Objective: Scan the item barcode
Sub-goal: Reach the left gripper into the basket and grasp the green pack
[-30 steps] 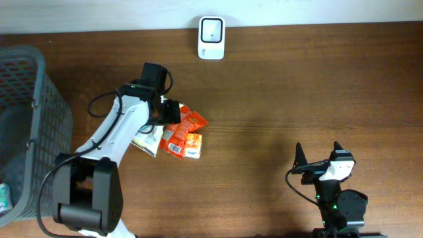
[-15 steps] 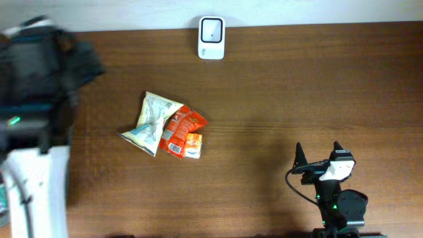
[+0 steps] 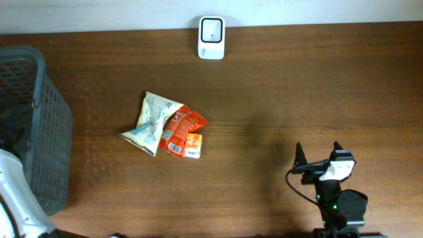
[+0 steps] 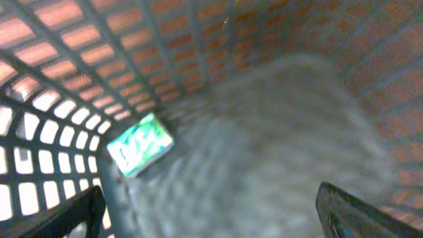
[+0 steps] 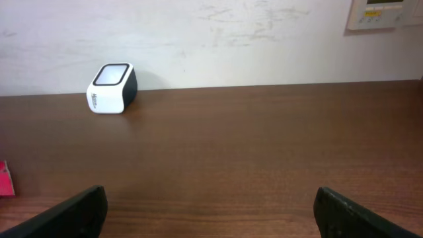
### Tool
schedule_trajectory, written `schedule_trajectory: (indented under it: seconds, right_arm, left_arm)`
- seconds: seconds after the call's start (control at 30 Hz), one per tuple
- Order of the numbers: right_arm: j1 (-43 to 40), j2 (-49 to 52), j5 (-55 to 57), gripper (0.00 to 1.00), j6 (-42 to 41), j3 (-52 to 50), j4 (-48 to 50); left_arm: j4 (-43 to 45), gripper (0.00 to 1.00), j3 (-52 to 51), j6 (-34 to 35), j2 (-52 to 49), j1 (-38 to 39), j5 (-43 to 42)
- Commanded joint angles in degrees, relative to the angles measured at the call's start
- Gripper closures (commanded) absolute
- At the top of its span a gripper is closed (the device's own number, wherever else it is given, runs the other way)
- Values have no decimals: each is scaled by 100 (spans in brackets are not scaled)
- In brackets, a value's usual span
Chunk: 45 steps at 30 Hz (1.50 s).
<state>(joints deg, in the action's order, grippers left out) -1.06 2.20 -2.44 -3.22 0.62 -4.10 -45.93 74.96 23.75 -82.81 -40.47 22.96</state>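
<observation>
Having left the snack packets, the left hand now gapes wide inside the basket over a green packet, likely next to scan.

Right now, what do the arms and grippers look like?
Left arm: white shell, mostly out of frame. Right arm: black base with green light, looping black cable, white block at the wrist. Left gripper and right gripper: dark wedge-shaped fingers. No markings readable.
</observation>
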Motion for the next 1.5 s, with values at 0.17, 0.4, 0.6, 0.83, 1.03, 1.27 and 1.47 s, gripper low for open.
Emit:
schedule_trajectory:
  seconds: [0.17,0.4,0.6,0.83,1.03,1.27,1.47]
  right_arm:
    - [35,-11,-31,1,-20,-31,-22]
    - [35,-11,-28,1,-20,-31,-20]
    - [35,-11,-28,1,-20,-31,-22]
    - [35,-11,-31,1,-17,-31,-20]
    - [35,-11,-28,1,-20,-31,-22]
    - [35,-11,-28,1,-17,-31,-20]
    - [35,-11,-28,1,-20,-31,-20]
  left_arm:
    - [1408,0,-1314,-876,-673,-772,-7]
    - [1552,4,-1370,-1128,-1377,-1252,-20]
    - [1902,12,-1375,-1370,-1646,-1325,-17]
    - [2319,20,-1377,-2092,-2199,-1340,422]
    - [2463,27,-1377,-2103,-2389,-1388,431]
    - [2422,99,-1377,-2103,-2669,-1408,225]
    - [2400,100,-1362,-2103,-2533,-1342,-627]
